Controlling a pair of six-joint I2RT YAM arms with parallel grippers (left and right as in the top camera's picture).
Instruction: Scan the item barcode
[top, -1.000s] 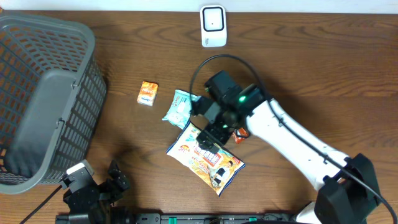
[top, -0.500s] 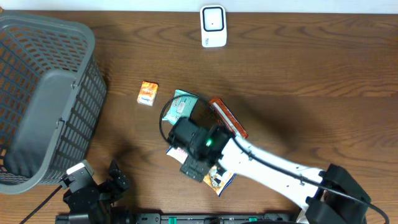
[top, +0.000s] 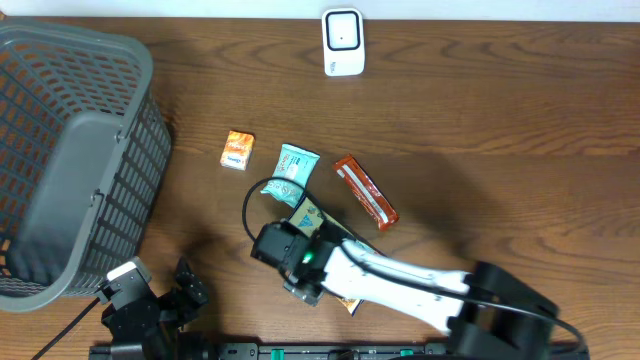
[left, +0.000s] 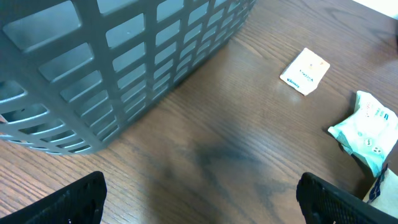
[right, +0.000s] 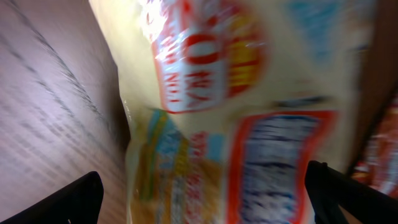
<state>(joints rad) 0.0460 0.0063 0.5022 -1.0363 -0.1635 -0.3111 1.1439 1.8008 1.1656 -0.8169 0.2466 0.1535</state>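
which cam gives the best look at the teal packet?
Overhead: the teal packet lies whole in frame, between the small orange packet and the red bar. Left wrist catches it at the right edge, partly cropped. Right wrist shows a blurred yellow snack bag and part of the red bar, no teal packet.

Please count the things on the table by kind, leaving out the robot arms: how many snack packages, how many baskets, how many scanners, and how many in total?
Snack packages: 4 (small orange packet, teal packet, red bar, yellow bag, partly hidden under the right arm)
Baskets: 1 (grey basket)
Scanners: 1 (white scanner)
Total: 6
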